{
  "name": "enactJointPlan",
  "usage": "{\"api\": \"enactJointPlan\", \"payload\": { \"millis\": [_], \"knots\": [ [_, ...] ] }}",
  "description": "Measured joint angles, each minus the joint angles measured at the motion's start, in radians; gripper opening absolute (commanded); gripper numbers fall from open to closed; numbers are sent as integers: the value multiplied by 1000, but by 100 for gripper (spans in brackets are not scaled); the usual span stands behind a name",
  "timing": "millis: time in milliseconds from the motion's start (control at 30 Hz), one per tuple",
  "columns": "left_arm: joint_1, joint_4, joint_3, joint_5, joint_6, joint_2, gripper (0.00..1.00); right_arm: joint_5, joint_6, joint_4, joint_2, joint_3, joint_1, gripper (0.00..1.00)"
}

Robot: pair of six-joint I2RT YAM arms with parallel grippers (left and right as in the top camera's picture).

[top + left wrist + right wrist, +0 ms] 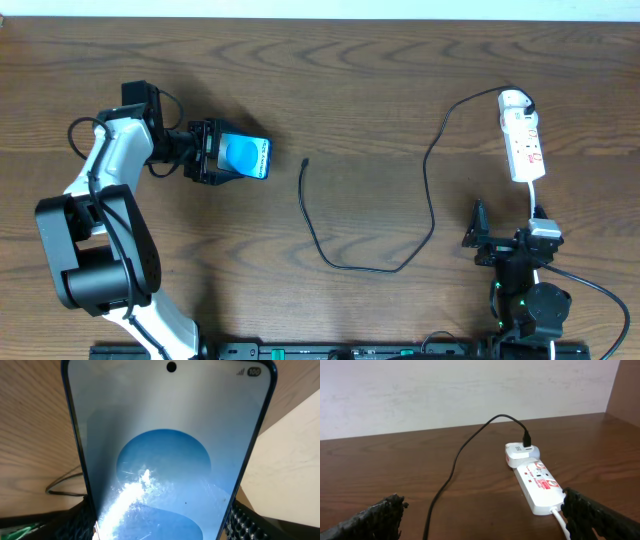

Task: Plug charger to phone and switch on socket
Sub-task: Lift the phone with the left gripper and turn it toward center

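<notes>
Toward 9 o'clock on the table (360,80), the left claw (220,153) is clenched on the phone (247,157), its dark fingers (75,522) pressing the two long edges near one end. The blue screen faces up and fills the left wrist view, with the camera hole at 12 o'clock. The phone is held up off the wood.

At 3 o'clock from the phone, near but not touching it, lies the small tip of the charger (432,215). From there the black cable drops toward 6 o'clock, curves across the middle of the table, then climbs to 1 o'clock. It ends in a black plug (526,440) seated in a white adapter (519,453) at the far end of the socket (523,148).

The socket lies flat at 3 o'clock on the table, its white cord (535,195) leaving toward 6 o'clock. The right claw (482,501) sits at 5 o'clock, released, its jaws spread wide and holding nothing, pointing at the socket but apart from it.
</notes>
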Motion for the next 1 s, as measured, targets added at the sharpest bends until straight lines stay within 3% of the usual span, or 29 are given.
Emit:
{"api": "enactJointPlan", "payload": {
  "millis": [1000],
  "knots": [
    [0,0,0,16,-14,0,65,23,10,29,0,0,0,99]
  ]
}}
